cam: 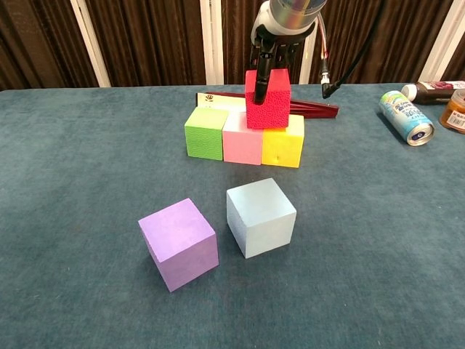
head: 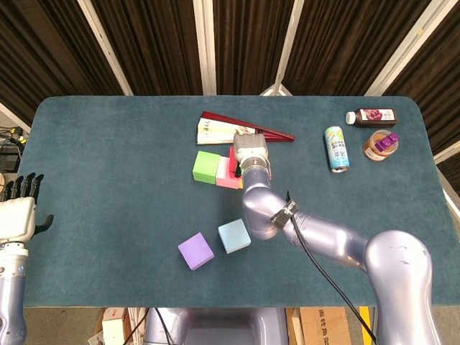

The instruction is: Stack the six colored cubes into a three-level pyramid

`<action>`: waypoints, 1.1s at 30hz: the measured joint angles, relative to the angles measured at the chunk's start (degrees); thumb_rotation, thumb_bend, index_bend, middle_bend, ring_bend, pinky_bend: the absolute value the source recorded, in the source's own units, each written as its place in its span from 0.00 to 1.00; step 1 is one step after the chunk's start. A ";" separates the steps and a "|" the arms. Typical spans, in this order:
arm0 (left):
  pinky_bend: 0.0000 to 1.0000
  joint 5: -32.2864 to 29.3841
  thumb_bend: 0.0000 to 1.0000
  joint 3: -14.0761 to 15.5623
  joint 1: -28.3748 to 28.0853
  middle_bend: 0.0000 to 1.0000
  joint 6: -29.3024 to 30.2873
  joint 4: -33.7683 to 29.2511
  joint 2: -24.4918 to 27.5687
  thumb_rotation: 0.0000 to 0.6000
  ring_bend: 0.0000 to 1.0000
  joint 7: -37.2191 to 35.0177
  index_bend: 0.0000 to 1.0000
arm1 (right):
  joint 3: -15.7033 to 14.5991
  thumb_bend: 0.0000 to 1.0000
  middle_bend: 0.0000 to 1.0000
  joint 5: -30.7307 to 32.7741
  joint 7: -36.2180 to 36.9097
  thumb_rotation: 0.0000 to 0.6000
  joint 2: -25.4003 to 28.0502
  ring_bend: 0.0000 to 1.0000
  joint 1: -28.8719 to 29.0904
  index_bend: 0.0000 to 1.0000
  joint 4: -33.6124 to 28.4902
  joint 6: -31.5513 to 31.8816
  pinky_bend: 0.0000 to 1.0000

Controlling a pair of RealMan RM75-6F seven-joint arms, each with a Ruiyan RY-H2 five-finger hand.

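Observation:
A green cube (cam: 205, 133), a pink cube (cam: 242, 139) and a yellow cube (cam: 283, 143) stand side by side in a row. My right hand (cam: 275, 43) comes down from above and grips a red cube (cam: 268, 99) that sits over the seam between pink and yellow. I cannot tell if it rests fully on them. In the head view the right hand (head: 250, 149) hides most of the red cube (head: 233, 162). Nearer me lie a light blue cube (cam: 260, 217) and a purple cube (cam: 179, 243), apart from each other. My left hand (head: 18, 215) hangs at the table's left edge, holding nothing.
A dark red folded fan (head: 244, 129) lies just behind the cube row. At the right rear lie a drinks can (head: 336, 149), a dark bottle (head: 371, 116) and an orange jar (head: 379, 145). Teal cloth (head: 108, 158) covers the table.

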 measured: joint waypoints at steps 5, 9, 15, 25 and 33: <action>0.00 -0.35 0.36 -0.10 -0.07 0.03 -0.48 0.09 0.13 1.00 0.00 -0.28 0.08 | 0.97 0.34 0.34 0.97 -0.86 1.00 -0.54 0.21 0.56 0.37 0.33 1.91 0.00; 0.00 -0.53 0.36 -0.24 -0.07 0.03 -0.68 0.24 0.33 1.00 0.00 -0.77 0.08 | 2.52 0.34 0.34 2.16 -1.79 1.00 -1.78 0.21 1.19 0.37 1.90 4.05 0.00; 0.00 -0.77 0.36 -0.39 -0.06 0.03 -0.95 0.44 0.53 1.00 0.00 -1.29 0.08 | 4.56 0.34 0.34 2.28 -2.78 1.00 -3.64 0.21 1.59 0.37 3.66 5.38 0.00; 0.00 -1.01 0.36 -0.41 -0.24 0.03 -1.43 0.85 0.52 1.00 0.00 -1.48 0.08 | 7.38 0.34 0.34 1.24 -4.48 1.00 -5.90 0.21 1.59 0.37 5.93 6.28 0.00; 0.00 -1.12 0.36 -0.50 -0.22 0.03 -1.23 0.94 0.48 1.00 0.00 -1.50 0.08 | 9.44 0.34 0.34 0.64 -6.14 1.00 -6.82 0.21 1.29 0.37 7.21 6.32 0.00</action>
